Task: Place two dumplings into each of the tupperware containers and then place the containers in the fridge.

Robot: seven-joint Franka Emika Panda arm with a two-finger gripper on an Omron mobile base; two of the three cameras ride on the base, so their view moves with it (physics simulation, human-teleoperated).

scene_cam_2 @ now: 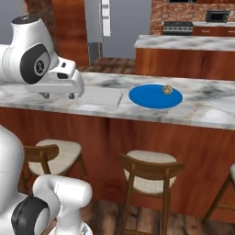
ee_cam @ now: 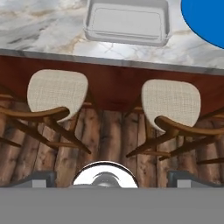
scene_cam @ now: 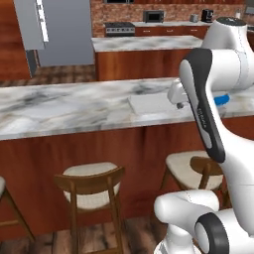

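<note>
Fridge (scene_cam: 64, 32) stands at the far side of the room, grey doors, well apart from the work area; it is the final stop, so nothing near it yet.

Marble counter (scene_cam: 64, 106) runs across the foreground with stools (ee_cam: 54, 92) standing in front of it. The arm works from the stool side, still short of the edge.

Blue plate (scene_cam_2: 149, 97) sits on the counter, serving as the pickup spot.

One tupperware container (ee_cam: 127, 22) lies flat just beside the plate, open top up, empty as far as I can tell. Placement close to the plate keeps transfers short.

Gripper (scene_cam_2: 57, 95) hangs above the floor, short of the counter, jaws spread fully, nothing held. Judged: loading not yet begun.

One dumpling (scene_cam_2: 167, 89) rests on the plate's far part.
</note>
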